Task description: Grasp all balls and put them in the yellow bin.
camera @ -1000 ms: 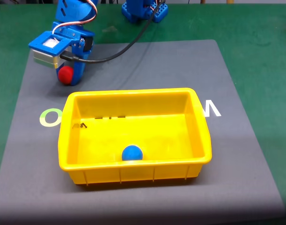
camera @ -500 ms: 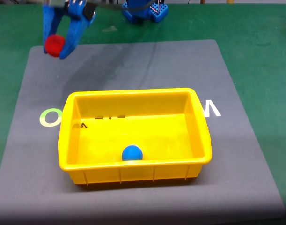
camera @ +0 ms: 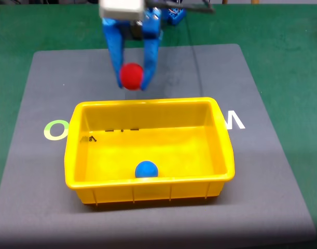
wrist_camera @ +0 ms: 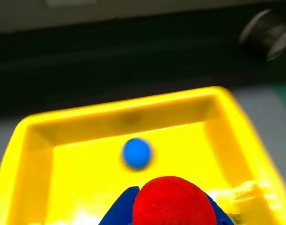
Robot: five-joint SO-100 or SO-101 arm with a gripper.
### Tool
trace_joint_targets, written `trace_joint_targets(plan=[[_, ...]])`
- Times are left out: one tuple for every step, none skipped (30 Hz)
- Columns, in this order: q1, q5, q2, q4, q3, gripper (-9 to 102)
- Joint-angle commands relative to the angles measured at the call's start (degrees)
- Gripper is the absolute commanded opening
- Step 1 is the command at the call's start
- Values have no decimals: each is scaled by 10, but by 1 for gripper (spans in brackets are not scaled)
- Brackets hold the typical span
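The gripper jaws hold the red ball above the yellow bin's far rim. The blue ball lies inside. Releasing here risks a bounce off the rim onto the counter.

Blue plastic arm w/ two long blue fingers on end effector, whitish box on top, black cable.

Two balls: one red ball at the far side, one blue ball near. One yellow bin. One grey mat.
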Motion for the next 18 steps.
trace_joint_targets(plan=[[-22, 5, -10, -23, -51, 0], [-25, 5, -18, -25, -56, 0], [-25, 4, -24, -25, -60, 1], [-26, 4, -29, -25, -62, 3], [-26, 4, -34, -25, -65, 7], [-25, 2, -39, -25, -66, 14], [-24, -4, -42, -21, -66, 22], [-23, -7, -46, -19, -66, 29], [-21, -11, -48, -19, -66, 33], [-19, -11, -51, -19, -66, 36], [-17, -11, -54, -22, -66, 37], [-15, -12, -55, -23, -67, 38], [-13, -12, -58, -21, -69, 39], [-11, -10, -60, -22, -70, 40], [-10, -10, -61, -23, -70, 40], [-10, -10, -62, -23, -71, 41], [-10, -9, -62, -23, -72, 41], [-10, -9, -61, -22, -73, 41]])
